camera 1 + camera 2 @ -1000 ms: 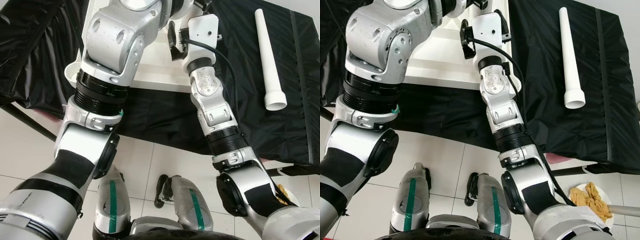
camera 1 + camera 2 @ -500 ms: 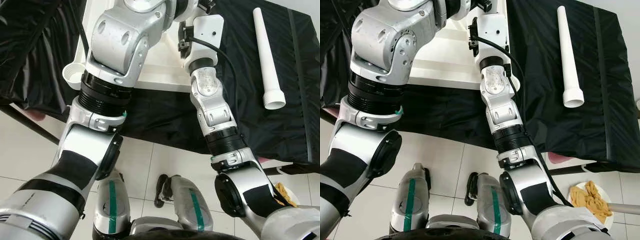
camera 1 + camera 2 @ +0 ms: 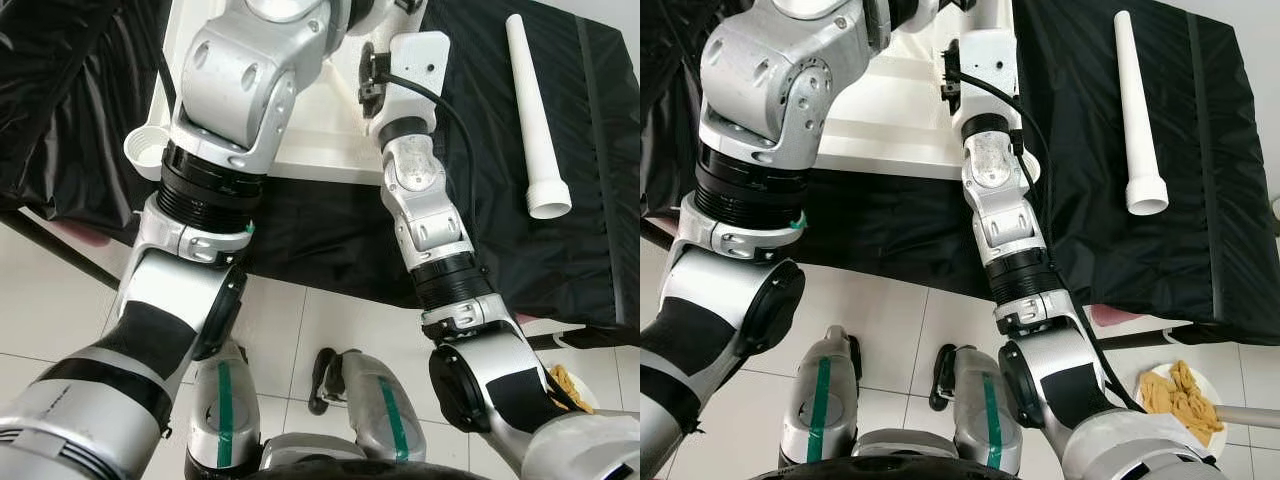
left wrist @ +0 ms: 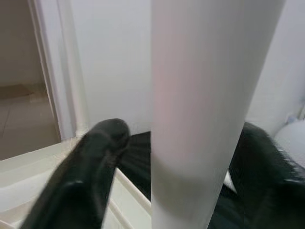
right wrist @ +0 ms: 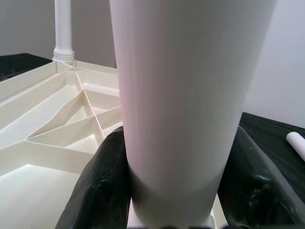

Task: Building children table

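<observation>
You are gripping a white table leg (image 5: 186, 95) with the right gripper (image 5: 176, 191), fingers closed around it, standing it upright over the ribbed tabletop underside (image 5: 52, 124) at centre frame, apparently to seat it. The left gripper (image 4: 186, 167) is straddling the same white leg (image 4: 200, 95); contact is unclear. At upper right in the head view, a spare leg (image 3: 535, 110) is lying on the black cloth (image 3: 500, 230).

Head stereo pair: looking steeply down from above past both silver arms, sharing the white tabletop panel (image 3: 320, 130), black cloth (image 3: 1120, 200) and loose white table leg (image 3: 1137, 110). Left wrist view: pressed close, facing along black fingers (image 4: 90, 162) either side of a white leg (image 4: 200, 109). Right wrist view: equally close, aimed over the panel's ribbed underside (image 5: 57, 119) past fingers (image 5: 102, 186) flanking the same leg (image 5: 183, 95).
</observation>
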You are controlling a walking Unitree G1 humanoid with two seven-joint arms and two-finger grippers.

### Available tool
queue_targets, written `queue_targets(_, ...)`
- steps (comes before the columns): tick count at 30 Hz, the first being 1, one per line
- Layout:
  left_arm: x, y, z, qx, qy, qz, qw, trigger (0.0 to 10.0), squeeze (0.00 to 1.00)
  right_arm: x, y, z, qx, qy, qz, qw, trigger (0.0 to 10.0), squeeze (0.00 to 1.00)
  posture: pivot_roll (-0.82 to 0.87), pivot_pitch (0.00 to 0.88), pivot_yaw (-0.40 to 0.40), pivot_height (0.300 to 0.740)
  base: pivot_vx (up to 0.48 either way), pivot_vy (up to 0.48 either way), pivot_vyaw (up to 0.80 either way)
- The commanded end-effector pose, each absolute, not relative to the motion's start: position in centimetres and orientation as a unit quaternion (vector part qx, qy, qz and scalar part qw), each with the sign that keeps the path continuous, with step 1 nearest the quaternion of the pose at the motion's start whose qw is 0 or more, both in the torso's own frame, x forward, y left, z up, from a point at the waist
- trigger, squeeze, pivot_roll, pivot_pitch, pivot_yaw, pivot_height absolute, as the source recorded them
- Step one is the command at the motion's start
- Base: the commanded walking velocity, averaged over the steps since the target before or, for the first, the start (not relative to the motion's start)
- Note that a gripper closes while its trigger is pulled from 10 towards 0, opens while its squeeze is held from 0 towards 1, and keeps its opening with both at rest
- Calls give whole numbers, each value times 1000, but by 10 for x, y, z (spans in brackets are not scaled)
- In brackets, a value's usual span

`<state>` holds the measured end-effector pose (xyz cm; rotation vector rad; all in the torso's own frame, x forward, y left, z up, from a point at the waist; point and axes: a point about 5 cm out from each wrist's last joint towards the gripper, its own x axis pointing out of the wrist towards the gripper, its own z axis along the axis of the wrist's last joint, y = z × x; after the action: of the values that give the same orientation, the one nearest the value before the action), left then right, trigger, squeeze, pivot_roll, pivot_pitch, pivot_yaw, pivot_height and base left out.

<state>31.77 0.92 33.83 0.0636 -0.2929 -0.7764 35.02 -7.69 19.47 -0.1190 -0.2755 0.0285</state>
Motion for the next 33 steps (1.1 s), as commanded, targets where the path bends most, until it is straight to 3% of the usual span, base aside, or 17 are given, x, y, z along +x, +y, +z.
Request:
queue_targets(1,314,7,341,18,-149,-378,914,10000,1000,354,-82,197,-53,-133,4,990,10000,0,161,56,-119,740,0,0,0)
queue_targets(8,312,11,344,-23,-155,-387,909,10000,1000,359,-95,205,-33,-136,-26,990,10000,0,161,45,-122,740,0,0,0)
queue_targets(9,312,13,344,-26,-156,-384,910,10000,784,360,-98,205,-30,-134,-29,990,10000,0,161,40,-123,740,0,0,0)
queue_targets(11,313,14,344,-28,-157,-382,910,10000,784,361,-100,206,-28,-132,-32,990,10000,0,161,40,-123,740,0,0,0)
queue_targets(12,312,15,343,-32,-157,-384,909,10000,0,362,-103,205,-23,-130,-35,991,10000,0,160,38,-123,740,0,0,0)
queue_targets(22,315,33,315,-29,-121,-361,924,10000,0,360,-138,200,-11,-107,-59,992,10000,0,160,31,-128,740,0,0,0)
queue_targets(33,321,41,290,-10,-90,-317,944,10000,0,343,-155,192,-19,-89,-36,995,10000,0,144,54,-114,740,0,0,0)
